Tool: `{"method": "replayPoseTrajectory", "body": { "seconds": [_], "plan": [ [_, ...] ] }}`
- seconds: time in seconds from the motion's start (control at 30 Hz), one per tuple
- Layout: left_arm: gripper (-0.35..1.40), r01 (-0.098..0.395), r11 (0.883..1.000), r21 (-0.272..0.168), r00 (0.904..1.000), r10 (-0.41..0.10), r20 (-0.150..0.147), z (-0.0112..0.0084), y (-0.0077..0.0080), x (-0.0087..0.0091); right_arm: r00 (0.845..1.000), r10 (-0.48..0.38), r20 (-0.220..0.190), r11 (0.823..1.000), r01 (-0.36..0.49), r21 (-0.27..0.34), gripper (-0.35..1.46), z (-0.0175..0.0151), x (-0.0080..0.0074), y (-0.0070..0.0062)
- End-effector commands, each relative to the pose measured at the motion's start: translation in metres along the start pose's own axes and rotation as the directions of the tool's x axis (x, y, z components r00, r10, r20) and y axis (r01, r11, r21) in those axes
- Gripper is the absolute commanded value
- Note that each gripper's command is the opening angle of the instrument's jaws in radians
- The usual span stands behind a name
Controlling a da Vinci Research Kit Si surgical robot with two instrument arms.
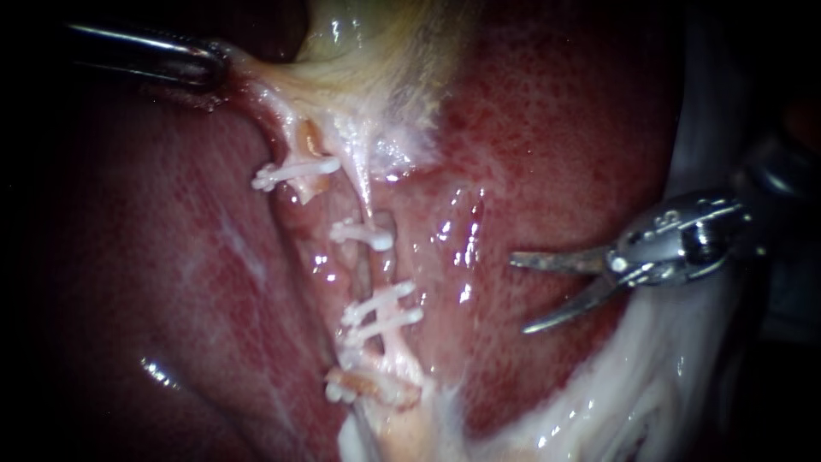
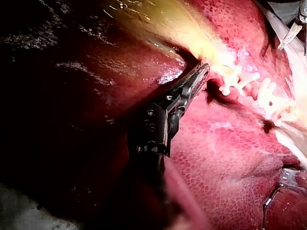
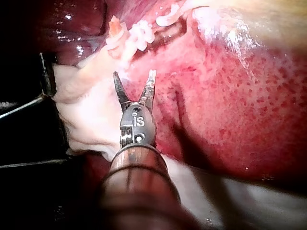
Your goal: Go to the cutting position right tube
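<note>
The right tube [image 1: 373, 265] runs down the groove in the liver [image 1: 556, 128], from the gallbladder [image 1: 385, 51] towards the lower edge. It carries a white clip [image 1: 363, 233] high up and two clips [image 1: 382, 310] lower down, with a bare stretch between them. My right instrument [image 1: 522, 293] has two blades standing open over the liver, well right of the tube and touching nothing; its blades [image 3: 135, 79] also show open in the right wrist view. My left instrument [image 1: 209, 68] is shut on the gallbladder's neck and holds it up and left, as its jaws [image 2: 199, 74] show.
Left of the right tube, a short stump bears a clip [image 1: 291, 174]. Another clipped stump [image 1: 363, 385] lies at the groove's lower end. White fatty tissue [image 1: 633, 385] spreads under my right instrument. Wet liver surface surrounds the groove.
</note>
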Motion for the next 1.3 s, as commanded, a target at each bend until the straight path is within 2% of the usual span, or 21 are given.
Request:
{"method": "replayPoseTrajectory", "body": {
  "seconds": [0.03, 0.23, 0.4, 0.73, 1.0, 1.3],
  "plan": [
    [-0.35, 0.0, 1.0, 0.0, 1.0, 0.0, 0.0, 0.0, 0.0, 0.0, 1.0, 0.019, -0.01, 1.0, -0.019, 0.013, 1.33, 0.0004, 0.0003, 0.0002],
    [-0.35, 0.0, 1.0, 0.0, 1.0, 0.0, 0.0, 0.0001, 0.0, 0.0, 0.994, 0.099, -0.055, 0.99, -0.093, 0.103, 1.33, 0.0029, 0.0024, 0.0018],
    [-0.35, 0.0, 1.0, 0.001, 1.0, 0.0, 0.0, 0.0001, 0.0, 0.0, 0.988, 0.14, -0.071, 0.983, -0.129, 0.134, 1.33, 0.0046, 0.0029, 0.0029],
    [-0.35, 0.0, 1.0, 0.002, 1.0, 0.0, 0.0, 0.0002, 0.0, 0.0, 0.975, 0.211, -0.067, 0.964, -0.196, 0.177, 1.35, 0.0075, 0.0012, 0.0051],
    [-0.35, 0.0, 1.0, 0.002, 1.0, 0.0, 0.0, 0.0002, 0.0, 0.0, 0.963, 0.26, -0.066, 0.943, -0.239, 0.232, 1.35, 0.0092, 0.0002, 0.0068],
    [-0.35, 0.0, 1.0, 0.002, 1.0, 0.0, 0.0, 0.0003, 0.0, 0.0, 0.957, 0.28, -0.071, 0.932, -0.254, 0.259, 1.4, 0.011, -0.0003, 0.0073]
  ]
}}
